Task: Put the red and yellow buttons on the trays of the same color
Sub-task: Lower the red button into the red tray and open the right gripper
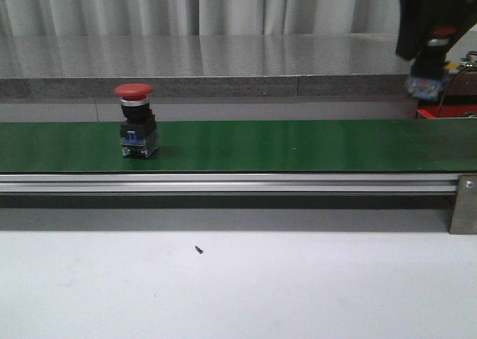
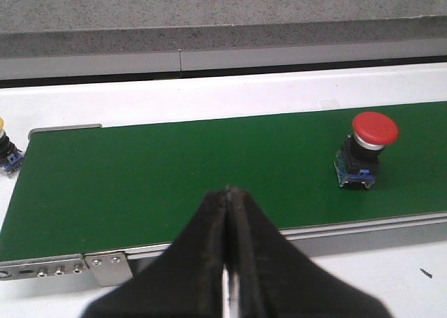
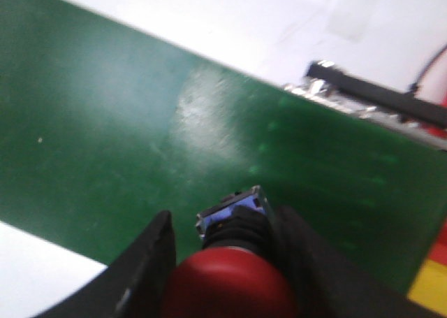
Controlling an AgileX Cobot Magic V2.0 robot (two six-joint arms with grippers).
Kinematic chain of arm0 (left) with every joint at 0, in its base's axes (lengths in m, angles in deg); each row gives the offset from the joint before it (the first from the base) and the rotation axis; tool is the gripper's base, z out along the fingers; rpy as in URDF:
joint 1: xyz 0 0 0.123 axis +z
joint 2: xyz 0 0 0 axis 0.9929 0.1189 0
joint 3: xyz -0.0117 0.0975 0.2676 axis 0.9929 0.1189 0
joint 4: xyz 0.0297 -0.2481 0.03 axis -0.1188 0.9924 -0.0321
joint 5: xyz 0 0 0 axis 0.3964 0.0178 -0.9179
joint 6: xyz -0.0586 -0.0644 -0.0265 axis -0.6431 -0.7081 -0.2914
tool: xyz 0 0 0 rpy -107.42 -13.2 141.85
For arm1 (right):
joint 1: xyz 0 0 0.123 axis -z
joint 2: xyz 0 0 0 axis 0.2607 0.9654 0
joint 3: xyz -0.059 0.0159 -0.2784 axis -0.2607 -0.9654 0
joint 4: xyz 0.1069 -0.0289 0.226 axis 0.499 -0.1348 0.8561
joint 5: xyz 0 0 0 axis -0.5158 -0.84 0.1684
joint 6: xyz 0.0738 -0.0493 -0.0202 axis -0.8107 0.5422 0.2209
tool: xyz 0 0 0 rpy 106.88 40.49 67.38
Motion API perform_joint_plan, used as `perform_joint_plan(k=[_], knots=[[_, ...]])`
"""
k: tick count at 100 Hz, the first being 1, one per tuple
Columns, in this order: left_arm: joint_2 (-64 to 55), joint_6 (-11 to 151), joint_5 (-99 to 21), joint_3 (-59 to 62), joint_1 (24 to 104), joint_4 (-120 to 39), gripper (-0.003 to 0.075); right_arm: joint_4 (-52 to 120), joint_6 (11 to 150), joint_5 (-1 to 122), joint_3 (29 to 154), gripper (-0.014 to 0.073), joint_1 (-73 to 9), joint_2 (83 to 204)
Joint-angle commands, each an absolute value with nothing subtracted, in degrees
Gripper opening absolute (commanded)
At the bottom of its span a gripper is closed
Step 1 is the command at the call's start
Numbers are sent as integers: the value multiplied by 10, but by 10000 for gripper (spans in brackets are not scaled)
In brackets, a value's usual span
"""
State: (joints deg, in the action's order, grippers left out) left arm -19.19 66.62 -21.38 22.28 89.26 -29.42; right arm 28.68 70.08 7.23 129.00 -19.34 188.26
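so far: no button was seen set on a tray
left gripper (image 2: 228, 248): fingers pressed together, nothing held
belt button (image 1: 137, 121): red, left upright on the green conveyor (image 1: 298, 145)
right gripper (image 3: 223, 262): clamped on a second red button (image 3: 234, 276), raised over the belt
red tray (image 1: 447, 112): partly seen at far right

A white table (image 1: 238, 287) carries a conveyor with a green belt (image 1: 298, 145) running across its width on an aluminium side rail (image 1: 223, 182). One red button (image 1: 137, 121) stands upright on the belt toward the left. A small dark speck (image 1: 199, 249) lies on the bare table surface in front of the rail. Beyond the belt's left end, a yellow button (image 2: 5, 152) rests on the white table, partly cut off.
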Motion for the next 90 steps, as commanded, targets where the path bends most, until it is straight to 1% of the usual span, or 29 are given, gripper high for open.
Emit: perform_joint_plan(k=[1,15,28,42,56,90], knots=[[-194,668,-249,207,888,-275,-20,281,706,67,1346,251,-149,1854],[-194,668,-249,207,888,-275,-20,281,706,67,1383,251,-64,1858],[-194,668,-249,207,888,-275,-19,282,706,76,1389,251,11,1872],[-194,668,-249,207,888,-275,-20,300,706,97,1389,251,66,1911],[-194,668,-249,207,888,-275,-19,310,706,114,1389,251,89,1956],[-194,668,-248,207,888,-275,-20,321,706,169,1390,251,92,2048]])
